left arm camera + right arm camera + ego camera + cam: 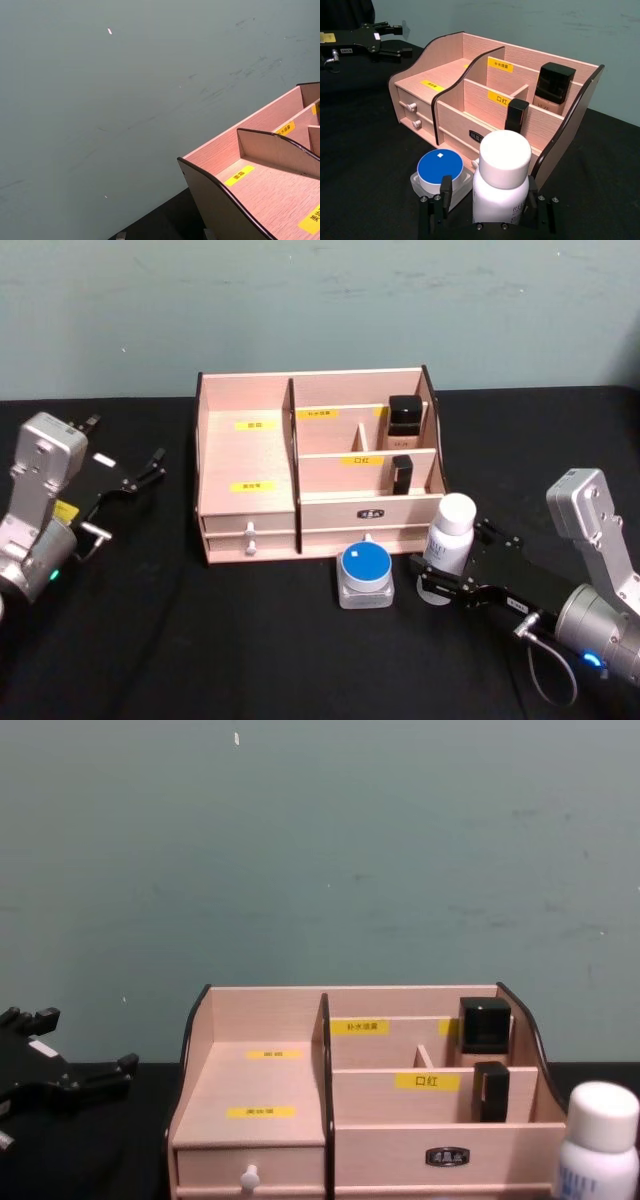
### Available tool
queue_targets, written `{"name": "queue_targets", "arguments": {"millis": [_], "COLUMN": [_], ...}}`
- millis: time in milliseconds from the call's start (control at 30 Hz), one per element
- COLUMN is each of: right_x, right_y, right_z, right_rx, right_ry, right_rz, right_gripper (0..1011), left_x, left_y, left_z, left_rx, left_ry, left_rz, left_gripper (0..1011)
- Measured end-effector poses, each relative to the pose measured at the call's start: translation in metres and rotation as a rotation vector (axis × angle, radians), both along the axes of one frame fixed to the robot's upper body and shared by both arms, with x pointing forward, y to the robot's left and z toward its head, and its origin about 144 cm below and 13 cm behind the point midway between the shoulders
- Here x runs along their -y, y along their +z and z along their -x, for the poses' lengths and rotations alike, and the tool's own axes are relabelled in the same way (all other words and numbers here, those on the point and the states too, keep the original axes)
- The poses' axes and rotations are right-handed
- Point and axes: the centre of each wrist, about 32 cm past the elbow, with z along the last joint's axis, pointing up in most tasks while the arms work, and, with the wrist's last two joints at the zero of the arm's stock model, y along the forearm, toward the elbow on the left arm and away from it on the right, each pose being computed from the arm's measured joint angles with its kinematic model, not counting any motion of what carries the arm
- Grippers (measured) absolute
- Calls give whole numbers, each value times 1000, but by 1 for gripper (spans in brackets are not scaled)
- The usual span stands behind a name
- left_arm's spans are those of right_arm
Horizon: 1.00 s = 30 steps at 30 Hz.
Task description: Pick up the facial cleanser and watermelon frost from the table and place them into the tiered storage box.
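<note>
A white bottle with a white cap (452, 533) (501, 180) (598, 1150) stands on the black table just in front of the tiered storage box (245, 455) (450, 125) (250, 1120), at its right corner. My right gripper (455, 562) (490, 194) is open, with a finger on each side of the bottle's base; one finger is still a little apart from it. To the bottle's left sits a clear jar with a blue lid (365, 575) (440, 169). Which one is the facial cleanser and which the watermelon frost I cannot tell. My left gripper (140, 475) (390, 40) (95, 1080) hovers open left of the box.
Two black cosmetic items (404, 415) (401, 473) stand in the box's right compartments. The wide left tier (270, 195) has nothing in it. Three white-knobbed drawers (250, 537) face me. A grey-green wall rises close behind the table.
</note>
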Motion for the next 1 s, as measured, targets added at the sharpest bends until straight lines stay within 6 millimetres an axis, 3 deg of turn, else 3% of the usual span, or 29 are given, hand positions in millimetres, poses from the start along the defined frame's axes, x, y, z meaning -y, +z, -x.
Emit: {"name": "queue_targets", "arguments": {"millis": [400, 1000], "right_x": [0, 0], "right_y": [0, 0], "right_z": [0, 0], "right_rx": [0, 0], "right_ry": [0, -1], "right_rz": [-1, -3], "right_gripper": [615, 606], "left_x": [0, 0], "left_y": [0, 0], "left_z": [0, 0], "left_rx": [0, 0], "left_ry": [0, 0], "left_rz": [0, 0], "left_gripper": [1001, 1001]}}
